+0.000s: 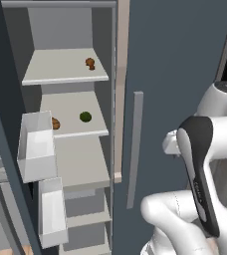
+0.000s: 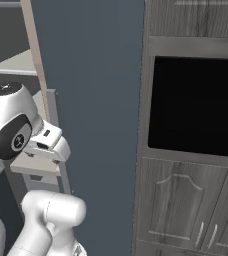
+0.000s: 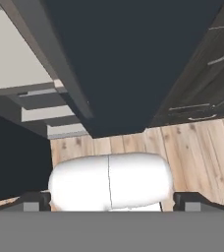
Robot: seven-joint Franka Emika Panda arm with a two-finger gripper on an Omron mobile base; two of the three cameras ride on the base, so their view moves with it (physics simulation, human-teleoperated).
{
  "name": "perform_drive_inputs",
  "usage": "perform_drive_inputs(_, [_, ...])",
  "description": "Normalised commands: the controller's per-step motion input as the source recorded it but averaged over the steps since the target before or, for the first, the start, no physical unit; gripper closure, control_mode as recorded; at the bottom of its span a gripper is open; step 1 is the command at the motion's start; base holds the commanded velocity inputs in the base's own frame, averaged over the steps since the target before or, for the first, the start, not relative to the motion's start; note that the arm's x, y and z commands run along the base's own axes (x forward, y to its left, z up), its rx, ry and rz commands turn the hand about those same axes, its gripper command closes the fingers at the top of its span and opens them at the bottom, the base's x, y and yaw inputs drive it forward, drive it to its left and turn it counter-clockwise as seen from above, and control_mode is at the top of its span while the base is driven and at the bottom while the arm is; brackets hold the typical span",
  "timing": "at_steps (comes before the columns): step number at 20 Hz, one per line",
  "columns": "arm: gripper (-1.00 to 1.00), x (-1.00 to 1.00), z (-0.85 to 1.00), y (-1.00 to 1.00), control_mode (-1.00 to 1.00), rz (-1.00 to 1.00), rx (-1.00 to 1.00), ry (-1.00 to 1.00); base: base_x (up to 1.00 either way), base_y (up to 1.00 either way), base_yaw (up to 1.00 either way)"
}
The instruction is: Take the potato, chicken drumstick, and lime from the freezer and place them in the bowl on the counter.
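Boxy clear bin (image 1: 37,144), round lime (image 1: 85,117) — knobbly drumstick (image 1: 90,63)

Grey panelled cabinets (image 2: 186,200) (black oven recess (image 2: 196,105)), wooden floor (image 3: 192,152).

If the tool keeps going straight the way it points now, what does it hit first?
Probably the light wooden plank floor at the foot of the tall dark slate-grey freezer; the robot's own white body sits between, and depth is unclear.

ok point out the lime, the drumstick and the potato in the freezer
lime (image 1: 85,116): left base view, middle of the green ball
chicken drumstick (image 1: 90,63): left base view, its thick end
potato (image 1: 56,123): left base view, visible part beside the door bin
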Motion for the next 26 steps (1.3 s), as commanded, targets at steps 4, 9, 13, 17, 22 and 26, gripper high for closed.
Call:
perform_drive_inputs(4, [-1.00, -0.31, 0.00, 0.00, -1.00, 0.03, -0.02, 0.00, 0.00, 0.00, 0.00])
perform_drive_inputs(9, [-1.00, -0.19, 0.03, 0.00, -1.00, 0.00, -0.01, 0.00, 0.00, 0.00, 0.00])
perform_drive_inputs(13, [-1.00, -0.01, 0.00, 0.00, -1.00, 0.00, 0.00, 0.00, 0.00, 0.00, 0.00])
perform_drive_inputs(17, [-1.00, 0.00, 0.00, 0.00, 1.00, 0.00, 0.00, 0.00, 0.00, 0.00, 0.00])
perform_drive_inputs(22, [-1.00, 0.00, 0.00, 0.00, 1.00, 0.00, 0.00, 0.00, 0.00, 0.38, 0.00])
perform_drive_inputs(26, [-1.00, 0.00, 0.00, 0.00, 1.00, 0.00, 0.00, 0.00, 0.03, 0.82, 0.00])
